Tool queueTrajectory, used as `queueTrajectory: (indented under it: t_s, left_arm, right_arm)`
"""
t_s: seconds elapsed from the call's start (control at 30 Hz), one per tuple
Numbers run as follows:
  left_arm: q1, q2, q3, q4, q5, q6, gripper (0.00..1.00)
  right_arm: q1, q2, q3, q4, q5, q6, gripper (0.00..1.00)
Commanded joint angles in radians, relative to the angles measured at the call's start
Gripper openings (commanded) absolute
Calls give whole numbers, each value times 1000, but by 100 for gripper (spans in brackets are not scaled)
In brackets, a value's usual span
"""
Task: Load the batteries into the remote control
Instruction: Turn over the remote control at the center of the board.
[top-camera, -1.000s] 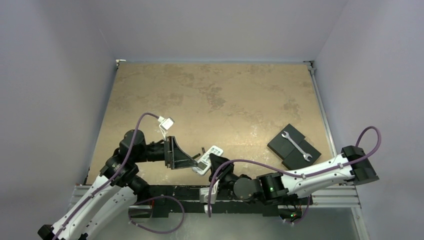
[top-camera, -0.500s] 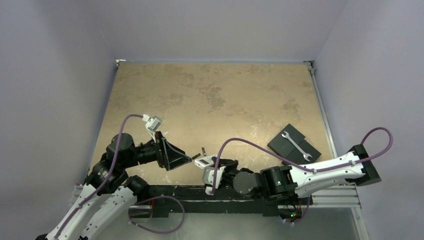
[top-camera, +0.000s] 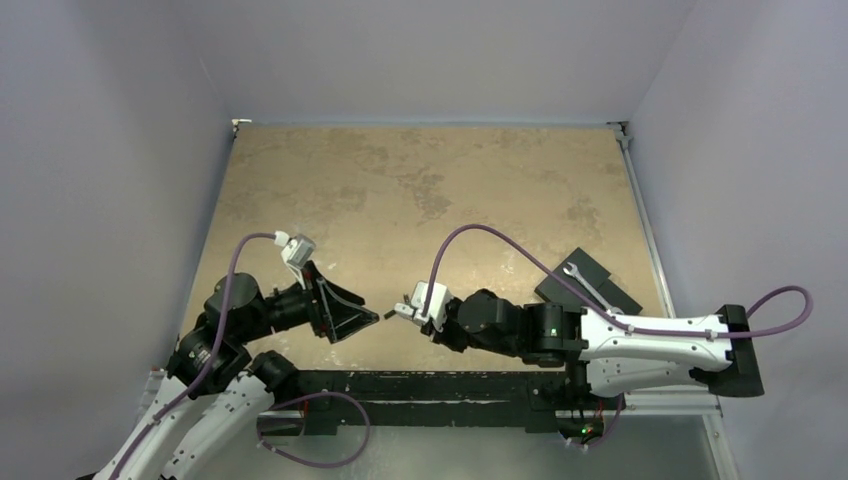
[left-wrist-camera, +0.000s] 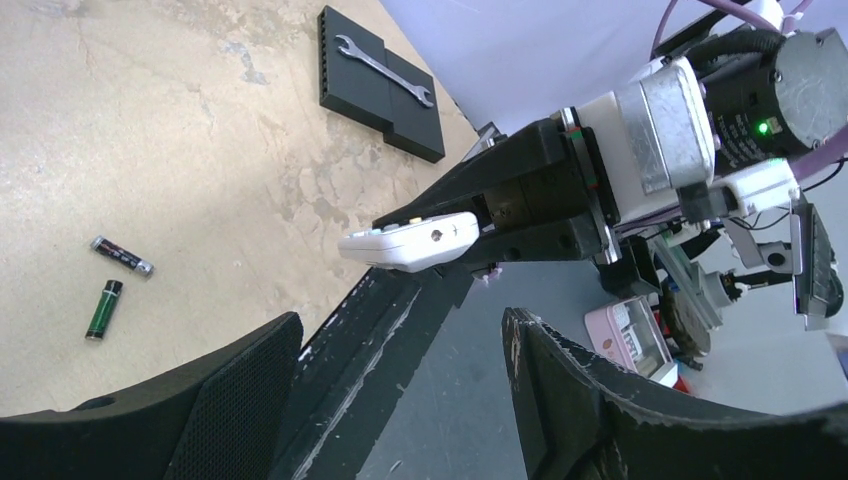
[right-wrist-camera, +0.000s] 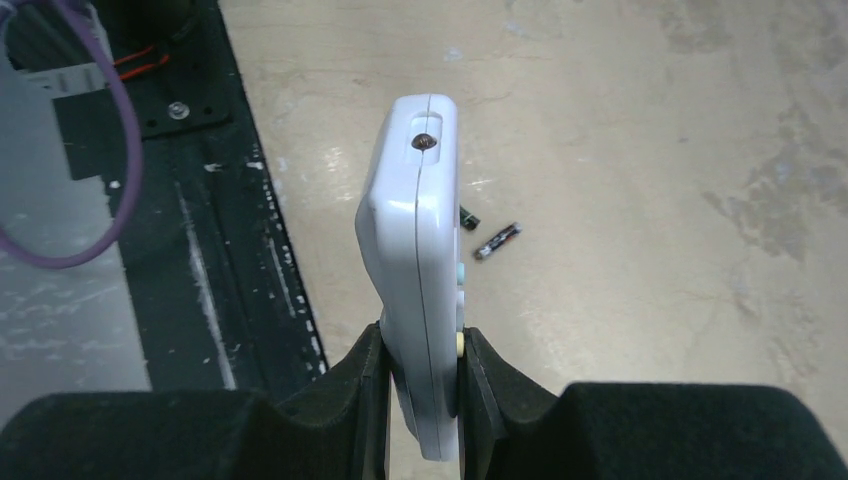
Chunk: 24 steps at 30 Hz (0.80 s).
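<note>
Pale lilac walls (top-camera: 440, 60) close in a tan, blotchy bench (top-camera: 450, 180) that has a black rail (top-camera: 420, 385) along its near edge. Toward the right side sits a stepped black block (left-wrist-camera: 412, 135), and a silver open-ended wrench (left-wrist-camera: 383, 70) lies flat on top of it.

The right fingers (right-wrist-camera: 372, 375) pinch the white remote control (right-wrist-camera: 420, 270) across its two faces at one end. It is held edge-on in the air over the bench's near edge, with pale buttons showing on one side and a small dark dot in its far tip. The left fingers (left-wrist-camera: 245, 390) face it, spread wide with nothing between them.

The batteries (left-wrist-camera: 122, 257) lie on the bench near that edge, close together but not touching. One is dark and the other green-wrapped (left-wrist-camera: 103, 309) — their print is too small to read.
</note>
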Motion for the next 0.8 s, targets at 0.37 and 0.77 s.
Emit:
queueTrajectory:
  t_s: [0.37,0.77]
  left_arm:
    - [0,46,-59,60,103,36,73]
    - [0,41,-108,79,178,22,73]
  right_arm:
    - [-207,66,90,-55,-604,215,0]
    - [-253,150,78,-16,-867,216,0]
